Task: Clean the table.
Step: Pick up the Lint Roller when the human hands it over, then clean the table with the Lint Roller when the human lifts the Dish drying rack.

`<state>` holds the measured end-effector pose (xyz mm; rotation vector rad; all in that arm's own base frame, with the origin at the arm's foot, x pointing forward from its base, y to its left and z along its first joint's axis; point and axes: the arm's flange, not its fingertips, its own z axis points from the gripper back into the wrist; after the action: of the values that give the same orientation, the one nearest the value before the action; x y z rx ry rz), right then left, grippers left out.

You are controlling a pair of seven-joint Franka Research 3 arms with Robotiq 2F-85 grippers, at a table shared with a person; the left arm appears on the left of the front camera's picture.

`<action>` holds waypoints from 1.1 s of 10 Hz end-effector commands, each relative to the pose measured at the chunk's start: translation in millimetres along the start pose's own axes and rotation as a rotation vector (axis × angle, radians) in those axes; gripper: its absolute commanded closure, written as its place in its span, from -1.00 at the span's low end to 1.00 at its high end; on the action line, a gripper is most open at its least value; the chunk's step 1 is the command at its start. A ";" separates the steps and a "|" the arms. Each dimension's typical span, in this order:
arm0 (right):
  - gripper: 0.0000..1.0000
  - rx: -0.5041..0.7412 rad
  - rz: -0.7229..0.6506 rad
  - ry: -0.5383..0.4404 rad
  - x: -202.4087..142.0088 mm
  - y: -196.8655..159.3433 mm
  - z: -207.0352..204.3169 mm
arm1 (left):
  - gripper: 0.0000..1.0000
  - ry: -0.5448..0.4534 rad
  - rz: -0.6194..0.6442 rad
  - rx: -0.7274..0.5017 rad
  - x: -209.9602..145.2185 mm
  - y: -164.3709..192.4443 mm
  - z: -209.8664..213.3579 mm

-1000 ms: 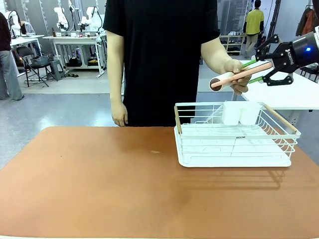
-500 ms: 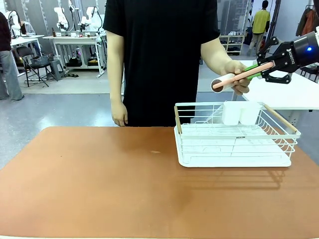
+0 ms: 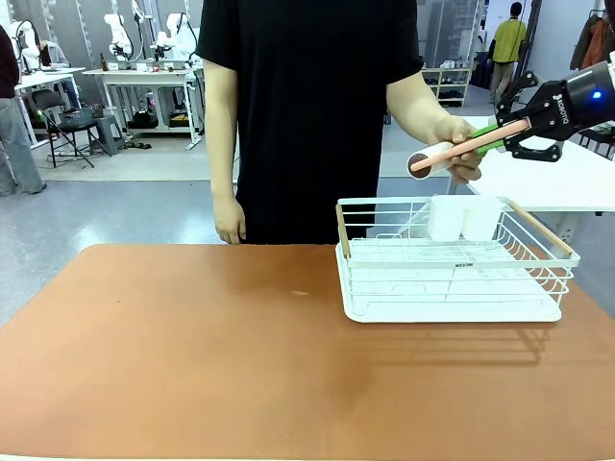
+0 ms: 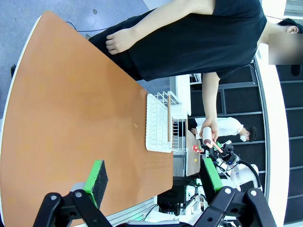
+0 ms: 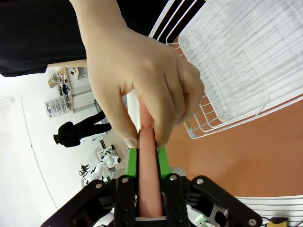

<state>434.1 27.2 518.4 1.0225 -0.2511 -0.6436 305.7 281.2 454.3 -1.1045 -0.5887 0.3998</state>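
Aloft, right gripper point(image 3: 494, 134) clamps roller handle point(image 3: 434, 154), hand point(image 3: 461, 144) touching; left gripper point(image 4: 154, 175) agape; rack point(image 3: 452, 288) near table point(image 3: 173, 355) right edge.

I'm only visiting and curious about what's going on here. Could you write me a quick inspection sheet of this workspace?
Surface: brown table, one small pale speck near the middle.
Job's things: lint roller, held in the air by a person's hand and the right pincer together.
Clutter: white wire rack on the table's right side, with a white holder inside.
Pincers: right pincer shut on the roller's pink handle; left pincer open, holding nothing, above the table.
Cables: a dark one on the floor beyond the table, a black one at the right arm.
Surroundings: person in a black shirt at the far side; white side table behind the rack.
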 end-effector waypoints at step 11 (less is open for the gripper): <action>1.00 0.000 0.000 0.000 -0.6 0.7 -0.4 | -1.00 -0.010 -0.020 -0.029 -1.9 0.0 1.7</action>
<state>434.1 27.2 518.3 1.0223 -0.2509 -0.6436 305.7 281.2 454.3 -1.1045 -0.5887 0.3998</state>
